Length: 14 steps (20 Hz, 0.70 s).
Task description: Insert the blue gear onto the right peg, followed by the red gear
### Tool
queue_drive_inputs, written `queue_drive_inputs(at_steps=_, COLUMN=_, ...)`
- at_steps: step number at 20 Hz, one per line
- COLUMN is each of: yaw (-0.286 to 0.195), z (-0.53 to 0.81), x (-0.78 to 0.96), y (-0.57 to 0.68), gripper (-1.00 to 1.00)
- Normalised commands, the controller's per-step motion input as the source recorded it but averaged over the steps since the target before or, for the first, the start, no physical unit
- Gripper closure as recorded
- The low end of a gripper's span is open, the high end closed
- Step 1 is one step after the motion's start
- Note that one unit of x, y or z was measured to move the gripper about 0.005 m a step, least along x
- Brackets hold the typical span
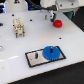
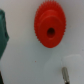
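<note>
The blue gear (image 1: 51, 52) is lying on the dark base plate (image 1: 35, 61) in the lower middle of the exterior frame, toward the plate's right end, so the first half of the task is looking done, though whether it is fully seated on its peg is too small to tell. A short upright peg (image 1: 38, 53) is standing just left of it on the same plate.

The red gear (image 1: 58, 23) is resting flat on the white tabletop (image 1: 20, 47) in the upper right of the exterior frame, well apart from the plate. The gripper (image 1: 54, 15) is hanging just above and beside it; in the wrist view the red gear (image 2: 50, 29) is filling the upper middle of the frame, centre hole facing the camera. The gripper is not yet clamping anything, but how far apart its fingers are standing I cannot tell.

The step in hand is picking up the red gear. The next move is likely calling for a descent that centres on the gear, a grasp across its rim, then a carry toward the plate.

There are no containers here; the plate is the only holder, carrying the blue gear and the peg.
</note>
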Motion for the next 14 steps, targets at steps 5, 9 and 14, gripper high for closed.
queue_drive_inputs(at_steps=5, yaw=0.0, z=-0.42, x=-0.39, y=-0.03, gripper=-1.0)
queue_drive_inputs(at_steps=9, yaw=0.0, z=-0.34, x=-0.47, y=-0.16, gripper=-1.0)
queue_drive_inputs(at_steps=14, yaw=0.0, z=-0.25, x=-0.36, y=-0.26, gripper=-1.0)
